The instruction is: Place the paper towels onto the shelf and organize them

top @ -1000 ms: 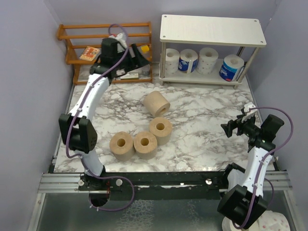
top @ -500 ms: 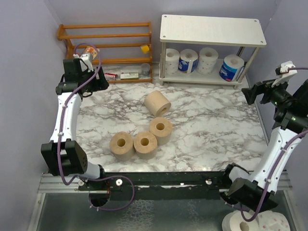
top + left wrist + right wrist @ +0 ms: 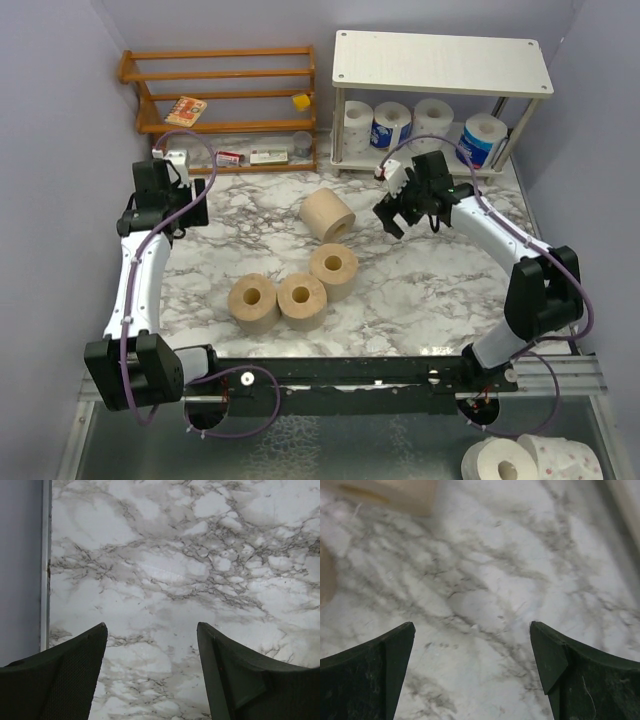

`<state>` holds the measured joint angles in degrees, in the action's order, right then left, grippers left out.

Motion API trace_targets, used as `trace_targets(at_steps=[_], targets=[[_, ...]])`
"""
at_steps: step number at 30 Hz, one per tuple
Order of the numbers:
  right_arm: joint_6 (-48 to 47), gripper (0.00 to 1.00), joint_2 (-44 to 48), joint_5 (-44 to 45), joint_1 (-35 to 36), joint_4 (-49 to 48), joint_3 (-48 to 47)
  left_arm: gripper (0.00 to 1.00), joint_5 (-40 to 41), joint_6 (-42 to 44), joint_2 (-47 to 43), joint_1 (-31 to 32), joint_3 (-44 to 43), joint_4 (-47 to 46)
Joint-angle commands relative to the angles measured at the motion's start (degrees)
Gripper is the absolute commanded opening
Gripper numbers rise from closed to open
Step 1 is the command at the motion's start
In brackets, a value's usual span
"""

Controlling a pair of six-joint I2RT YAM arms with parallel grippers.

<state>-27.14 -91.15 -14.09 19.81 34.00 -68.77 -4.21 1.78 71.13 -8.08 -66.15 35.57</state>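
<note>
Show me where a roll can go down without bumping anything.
The shelf's top board is bare end to end. On the table, open marble lies between the tan rolls and the right arm. Crowded: the lower tier, four rolls across, and the tan cluster.

no readable text, wrapper printing too small to make out

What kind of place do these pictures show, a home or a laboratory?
Most likely a laboratory test cell arranged like a home storage corner: plain lilac walls enclose a marble-pattern table, two robot arms stand at its near edge, and a small shelf holds paper towels.
</note>
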Motion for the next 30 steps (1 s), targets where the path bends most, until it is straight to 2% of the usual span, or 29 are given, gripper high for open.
trace_targets(at_steps=[1, 3, 6, 11, 16, 22, 30], targets=[[-1.36, 0.99, -0.62, 2.06, -2.06, -16.02, -3.58, 0.72, 1.71, 2.16, -3.49, -0.27, 7.45, -1.98], [0.72, 0.93, -2.69, -2.73, -2.02, -16.81, -5.03, 0.71, -0.81, 2.93, -3.88, -0.28, 10.53, -2.06], [2.67, 0.82, -6.29, -9.84, -1.64, -15.96, -7.54, 0.7, 0.32, 3.03, -3.28, -0.34, 13.1, -1.97], [1.63, 0.77, -11.1, -12.28, 1.46, -16.43, -8.54, 0.69, -1.25, 3.23, -3.22, -1.82, 14.76, -1.95], [2.04, 0.77, -12.53, -14.15, 2.51, -18.72, -7.91, 0.67, -8.69, 4.8, -2.83, -3.39, 16.3, -2.38], [3.37, 0.77, -15.13, -20.77, 3.5, -15.85, -10.84, 0.66, -10.16, 4.94, 0.03, -4.42, 15.64, -2.08], [1.54, 0.77, -16.88, -14.76, 8.6, -16.61, -9.64, 0.66, -13.83, 5.33, 1.72, -5.04, 15.56, -0.66]])
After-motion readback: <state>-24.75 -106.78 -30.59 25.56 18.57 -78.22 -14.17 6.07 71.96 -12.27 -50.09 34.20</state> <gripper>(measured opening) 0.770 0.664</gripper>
